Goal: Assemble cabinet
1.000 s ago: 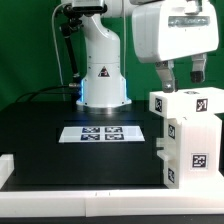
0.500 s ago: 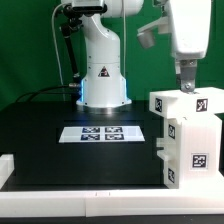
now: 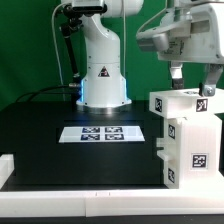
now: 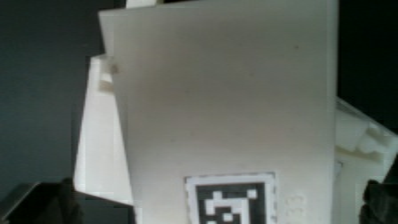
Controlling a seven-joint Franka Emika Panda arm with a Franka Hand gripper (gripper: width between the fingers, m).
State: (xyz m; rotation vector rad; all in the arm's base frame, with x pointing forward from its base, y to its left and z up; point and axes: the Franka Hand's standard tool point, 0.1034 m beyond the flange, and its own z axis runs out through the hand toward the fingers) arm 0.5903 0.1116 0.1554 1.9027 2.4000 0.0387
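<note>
The white cabinet [image 3: 195,150] stands upright at the exterior view's right, at the table's edge, with black-and-white tags on its front. A white block with a tag [image 3: 186,103] sits on its top. My gripper [image 3: 195,80] hangs just above that top, its fingers [image 3: 177,72] spread apart and holding nothing. In the wrist view the top of the white block with a tag fills the middle of the picture. It lies between the two dark fingertips of my gripper [image 4: 214,205], which are wider apart than the block. I cannot tell whether they touch it.
The marker board [image 3: 102,132] lies flat on the black table in front of the robot's white base [image 3: 103,75]. A low white rim [image 3: 60,198] frames the table's near side. Cables run down at the back left.
The hand has turned about its vertical axis above the cabinet, from broadside through edge-on to broadside again. It stays over the top block, and the cabinet has not moved.
</note>
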